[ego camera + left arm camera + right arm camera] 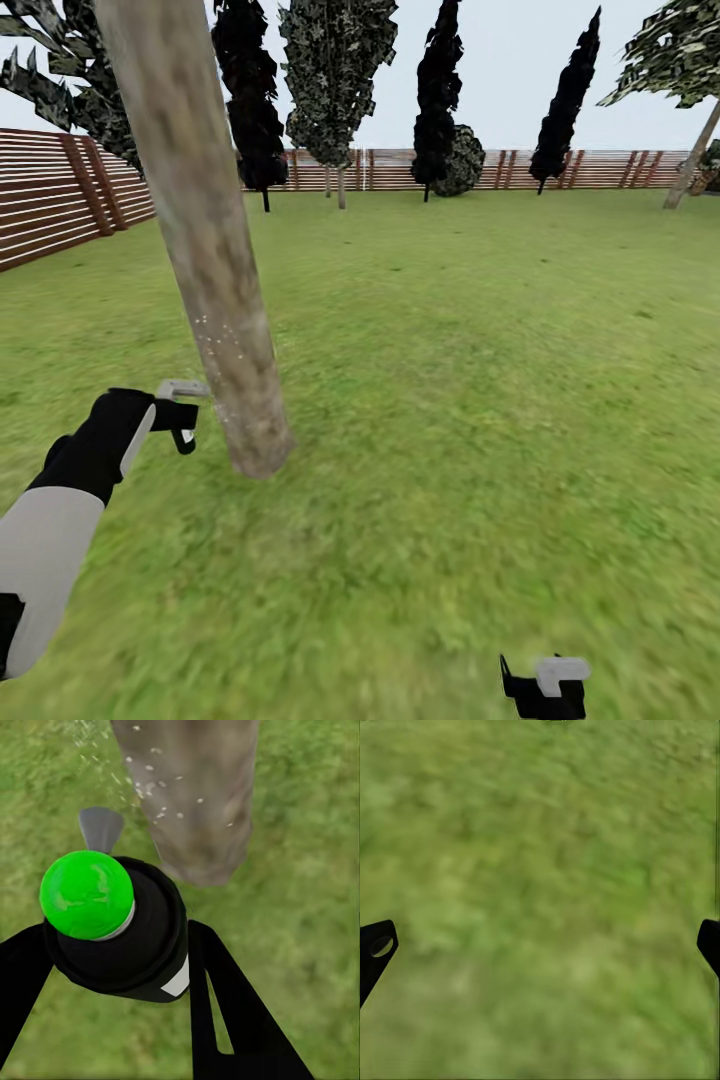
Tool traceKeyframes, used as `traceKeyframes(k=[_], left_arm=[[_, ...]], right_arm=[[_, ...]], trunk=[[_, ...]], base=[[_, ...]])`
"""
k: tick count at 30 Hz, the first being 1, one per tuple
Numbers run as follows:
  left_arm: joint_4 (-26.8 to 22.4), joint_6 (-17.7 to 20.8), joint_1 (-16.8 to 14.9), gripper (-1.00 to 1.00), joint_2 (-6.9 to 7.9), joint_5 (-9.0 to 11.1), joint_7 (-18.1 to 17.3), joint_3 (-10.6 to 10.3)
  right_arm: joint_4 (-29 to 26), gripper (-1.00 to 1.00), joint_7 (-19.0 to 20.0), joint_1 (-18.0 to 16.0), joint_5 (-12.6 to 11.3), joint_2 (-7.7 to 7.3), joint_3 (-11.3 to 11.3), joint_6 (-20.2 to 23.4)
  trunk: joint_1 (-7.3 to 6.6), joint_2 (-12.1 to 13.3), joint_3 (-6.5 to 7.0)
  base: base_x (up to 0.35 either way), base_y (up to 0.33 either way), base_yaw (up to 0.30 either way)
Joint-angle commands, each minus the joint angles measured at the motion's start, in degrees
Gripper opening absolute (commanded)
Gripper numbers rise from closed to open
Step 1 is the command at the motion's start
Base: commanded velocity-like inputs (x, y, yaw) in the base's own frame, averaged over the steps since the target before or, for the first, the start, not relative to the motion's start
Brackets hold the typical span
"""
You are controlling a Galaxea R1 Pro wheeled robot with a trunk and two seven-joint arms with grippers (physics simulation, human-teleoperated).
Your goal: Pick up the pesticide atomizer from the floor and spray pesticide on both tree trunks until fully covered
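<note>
Left gripper point(112, 967) closest to the lens: fingers clamped either side of the pesticide atomizer point(112, 930), black body with a green cap point(87, 894), grey nozzle point(100, 827) aimed at the tree trunk point(195, 795). White droplets point(150, 784) hang in the air between nozzle and bark, so it looks mid-spray. In the head view the left gripper point(175, 410) sits just beside the trunk point(200, 250), low near its base on the grass floor point(450, 400) — held close probably so the mist lands on the bark rather than drifting. A few pale specks show on the trunk; coverage looks partial at best, upper trunk untouched as far as I can tell. Right gripper point(548, 690) hangs low over the grass, fingers spread wide, holding nothing. Fence point(60, 190) and dark cypresses point(438, 90) behind. A second pale trunk point(690, 160) stands well apart at far right, likely the next target.
</note>
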Motion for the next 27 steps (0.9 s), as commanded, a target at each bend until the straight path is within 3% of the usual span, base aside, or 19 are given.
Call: traceKeyframes(k=[1,17,20,23,25,27], left_arm=[[-0.02,0.02,0.00,-1.00,-0.03,0.14,0.48,0.02],[-2.05,0.44,-0.17,-1.00,0.03,-0.10,1.05,0.27],[-0.38,0.09,1.88,-1.00,0.54,-0.09,1.16,0.53],[0.91,-0.29,4.40,-1.00,0.88,-0.10,1.47,2.77],[1.48,-0.79,5.13,-1.00,0.14,0.08,1.52,2.89],[1.88,-0.96,5.28,-1.00,-2.02,-0.02,1.55,2.93]], right_arm=[[0.00,1.00,-0.01,0.00,0.01,-0.01,0.00,0.00],[0.00,1.00,-0.02,0.00,-0.01,-0.02,0.00,0.00],[0.00,1.00,-0.02,0.00,-0.01,-0.02,0.00,0.00],[0.00,1.00,-0.02,0.00,-0.01,-0.02,0.00,0.00],[0.00,1.00,-0.02,0.00,-0.01,-0.02,0.00,0.00],[0.00,1.00,-0.02,0.00,-0.01,-0.02,0.00,0.00]], trunk=[[0.00,0.00,0.00],[0.00,0.00,0.00],[0.00,0.00,0.00],[0.00,0.00,0.00],[0.00,0.00,0.00],[0.00,0.00,0.00]], base=[[0.169,-0.245,0.013],[0.079,-0.258,0.001],[0.000,-0.272,0.194],[0.000,-0.272,0.272],[0.000,-0.272,0.276],[0.061,-0.272,0.168]])
